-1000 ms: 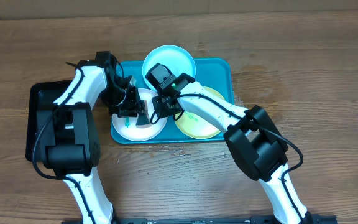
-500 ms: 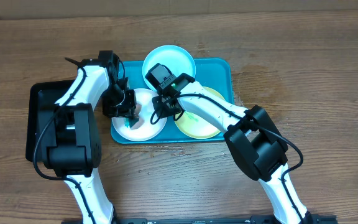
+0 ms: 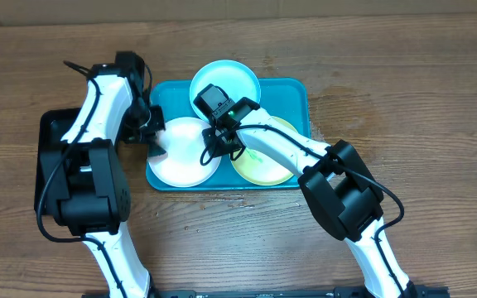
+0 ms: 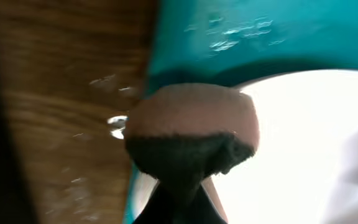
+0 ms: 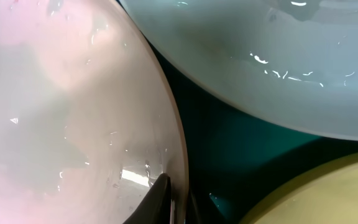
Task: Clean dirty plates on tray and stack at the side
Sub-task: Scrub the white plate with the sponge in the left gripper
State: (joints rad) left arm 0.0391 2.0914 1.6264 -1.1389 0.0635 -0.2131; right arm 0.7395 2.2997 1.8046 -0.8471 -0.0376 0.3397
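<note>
The teal tray [image 3: 292,95] holds three plates: a white plate [image 3: 185,157] at the front left, a light blue plate [image 3: 225,79] at the back and a yellow-green plate [image 3: 270,157] at the right. My left gripper [image 3: 153,136] is at the tray's left edge, shut on a brown and dark sponge [image 4: 191,118], over the white plate's left rim. My right gripper [image 3: 219,147] is shut on the white plate's right rim [image 5: 178,155], one finger inside the plate and one outside [image 5: 174,202]. The white plate looks free of smears.
A smaller black tray [image 3: 52,157] lies on the wooden table left of the teal tray, under the left arm. The light blue plate [image 5: 260,56] and the yellow-green plate [image 5: 334,196] lie close to the right gripper. Bare wood surrounds the trays.
My left gripper has slid left with the sponge, to the white plate's left rim. The blue-green smear on the white plate no longer shows. The right gripper has not moved.
</note>
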